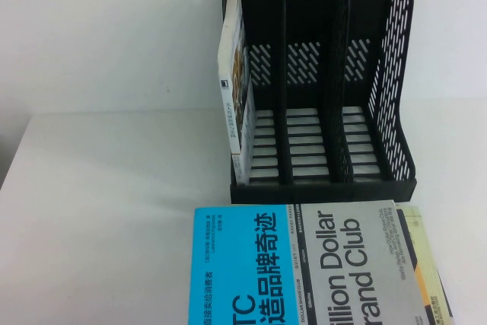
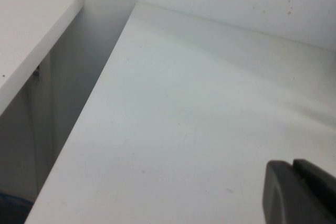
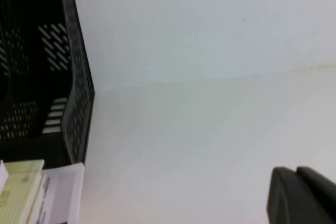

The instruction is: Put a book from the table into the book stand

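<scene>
One book already stands upright in the book stand's leftmost compartment, so left gripper and right gripper idle over bare table, both closed and empty.

The high view looks steeply down from the robot's side onto the plain white tabletop, facing the black slotted plastic three-compartment book stand at the far edge. Each wrist view skims low over bare table (close up); the right wrist view shares that stand with the high view.
</scene>
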